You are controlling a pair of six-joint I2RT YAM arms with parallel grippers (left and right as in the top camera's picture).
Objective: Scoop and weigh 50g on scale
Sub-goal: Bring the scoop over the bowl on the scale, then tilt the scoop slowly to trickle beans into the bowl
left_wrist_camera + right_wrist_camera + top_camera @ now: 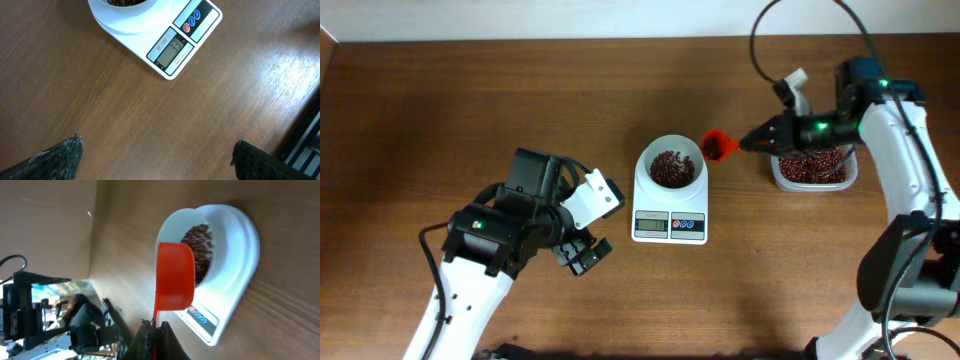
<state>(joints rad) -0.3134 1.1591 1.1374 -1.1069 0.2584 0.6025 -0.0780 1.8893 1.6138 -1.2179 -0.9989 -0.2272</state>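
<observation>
The white scale [670, 222] stands mid-table with a white bowl [647, 160] on its platform. Dark red-brown beans [670, 168] lie in that bowl. My right gripper [752, 142] is shut on the handle of an orange-red scoop [719, 145], which hangs just right of the bowl's rim. In the right wrist view the scoop [175, 275] sits beside the beans [202, 247], above the right gripper [156, 330]. The scoop holds dark red-brown beans. My left gripper [584, 254] stands open over bare wood left of the scale, as the left wrist view shows [157, 152].
A clear plastic tub [775, 178] full of more beans [812, 168] stands at the right, under my right arm. The scale's display [172, 50] and round buttons [192, 21] face the table's front edge. Bare wood surrounds the scale.
</observation>
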